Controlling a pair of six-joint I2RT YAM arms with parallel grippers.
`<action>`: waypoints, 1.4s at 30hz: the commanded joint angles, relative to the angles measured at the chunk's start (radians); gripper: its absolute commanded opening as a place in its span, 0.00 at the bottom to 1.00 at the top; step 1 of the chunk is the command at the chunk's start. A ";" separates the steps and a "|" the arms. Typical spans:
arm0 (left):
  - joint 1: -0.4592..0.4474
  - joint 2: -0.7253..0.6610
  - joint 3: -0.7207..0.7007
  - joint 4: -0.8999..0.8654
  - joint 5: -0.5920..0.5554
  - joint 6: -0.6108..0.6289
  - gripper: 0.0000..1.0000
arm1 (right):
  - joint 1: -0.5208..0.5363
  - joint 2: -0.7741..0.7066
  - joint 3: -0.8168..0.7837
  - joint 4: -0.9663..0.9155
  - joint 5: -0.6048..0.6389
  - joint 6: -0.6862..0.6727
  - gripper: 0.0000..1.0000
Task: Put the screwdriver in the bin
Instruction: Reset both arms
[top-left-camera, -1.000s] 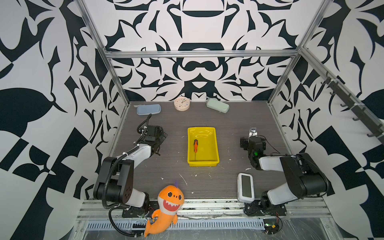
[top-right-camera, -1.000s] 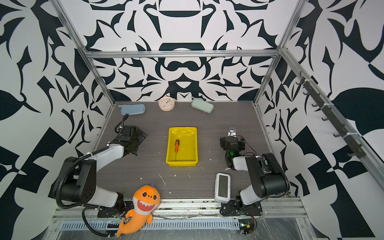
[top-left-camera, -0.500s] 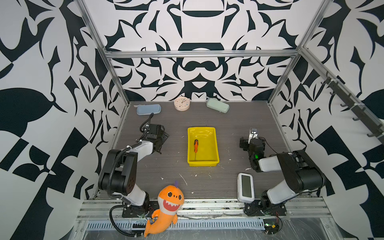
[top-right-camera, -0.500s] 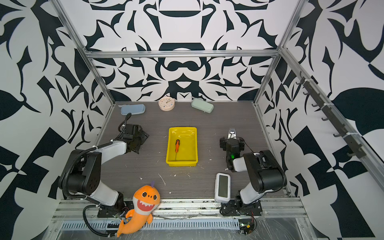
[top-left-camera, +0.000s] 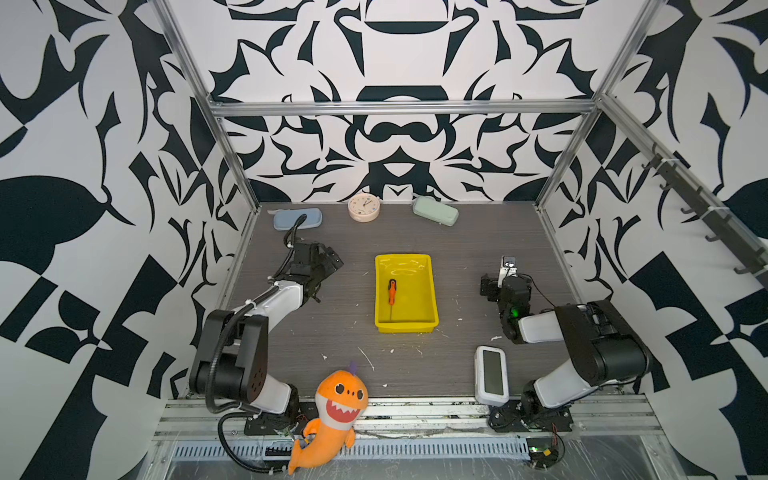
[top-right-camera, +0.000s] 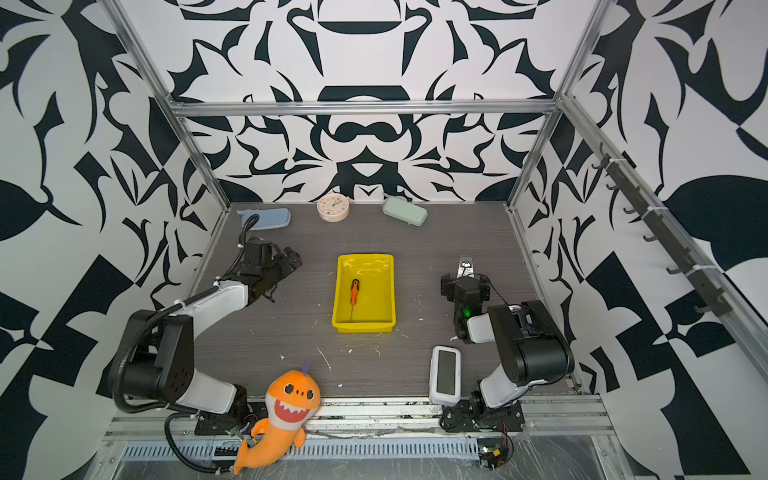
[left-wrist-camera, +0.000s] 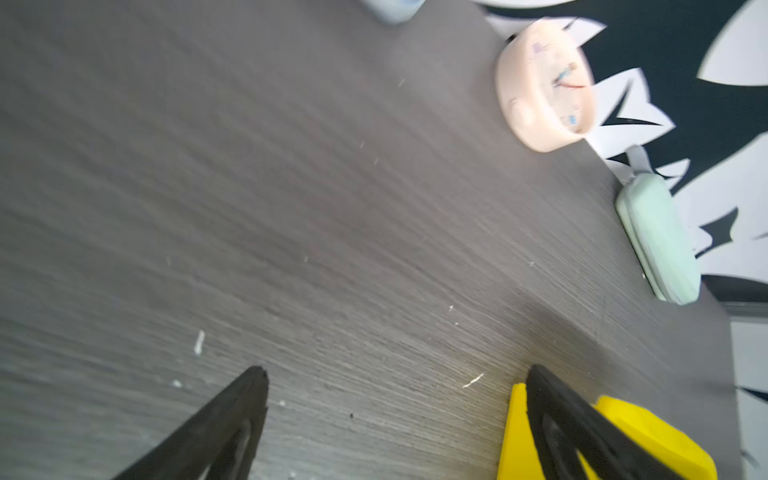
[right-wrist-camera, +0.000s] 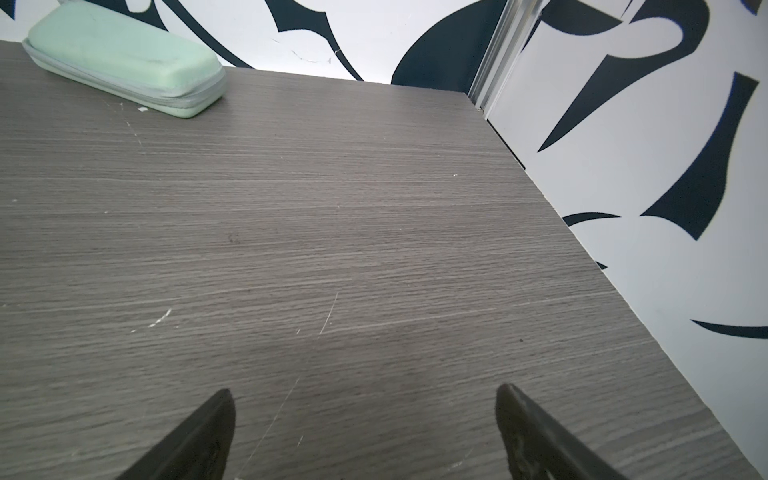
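There it is: your screwdriver (top-left-camera: 391, 293) lies flat on the floor of the bin (top-left-camera: 417, 328), left of its middle, with the black butt toward the far wall and the shaft pointing at the near one. Your left gripper (left-wrist-camera: 397, 370) sits out to the left of the bin, jaws apart, with only bare table (left-wrist-camera: 291, 208) between them. Your right gripper (right-wrist-camera: 365, 390) is well off to the right, jaws wide as well, and empty. By my reckoning the placing is done, and nothing is left to grasp or carry. At most, you park both arms clear.
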 joint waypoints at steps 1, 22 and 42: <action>0.005 -0.040 0.021 -0.052 -0.145 0.165 1.00 | -0.001 -0.014 0.012 0.026 0.000 0.008 1.00; 0.003 -0.204 -0.241 0.234 -0.535 0.430 1.00 | -0.001 -0.016 0.008 0.034 0.002 0.007 1.00; 0.197 0.069 -0.517 0.990 -0.270 0.566 1.00 | -0.002 -0.014 0.007 0.034 0.005 0.005 1.00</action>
